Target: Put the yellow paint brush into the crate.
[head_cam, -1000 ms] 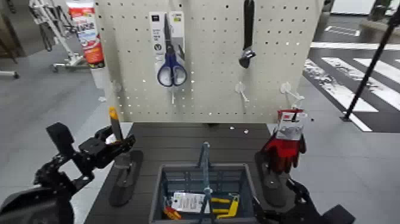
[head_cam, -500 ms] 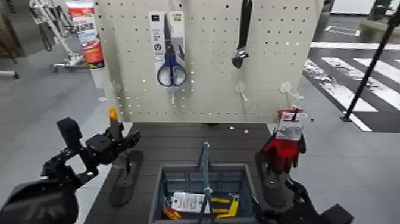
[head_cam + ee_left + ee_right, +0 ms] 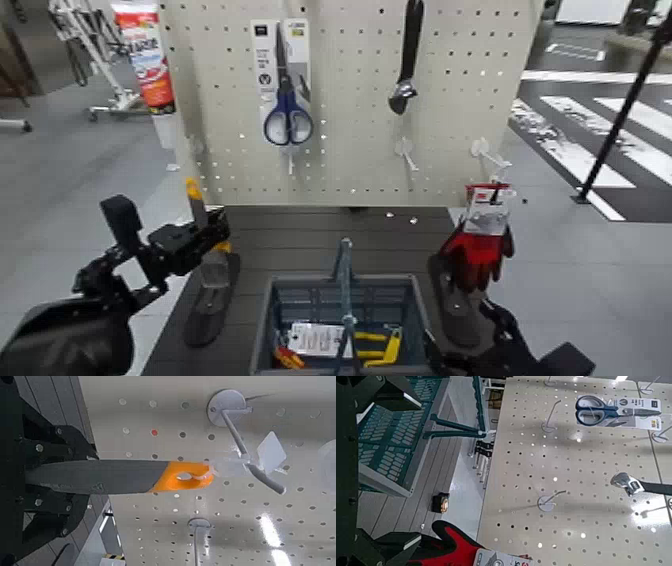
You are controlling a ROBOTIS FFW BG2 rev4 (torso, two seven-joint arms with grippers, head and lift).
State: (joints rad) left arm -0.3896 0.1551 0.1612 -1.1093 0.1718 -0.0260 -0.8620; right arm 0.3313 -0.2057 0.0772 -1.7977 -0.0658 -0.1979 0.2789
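At the left of the head view, the left gripper [image 3: 215, 232] is closed on the dark handle of the yellow paint brush [image 3: 194, 190], its orange tip up beside the pegboard [image 3: 350, 150]. The crate [image 3: 268, 325] stands at lower centre, a yellow-handled tool [image 3: 390, 347] inside. At lower right, the right gripper [image 3: 414, 471] stands open, holding nothing. Red gloves [image 3: 480, 250] hang at right.

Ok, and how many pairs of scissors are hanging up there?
1 pair: the blue-handled scissors, hanging on the pegboard's upper left, beside the red-and-white tube. I see none hidden there.
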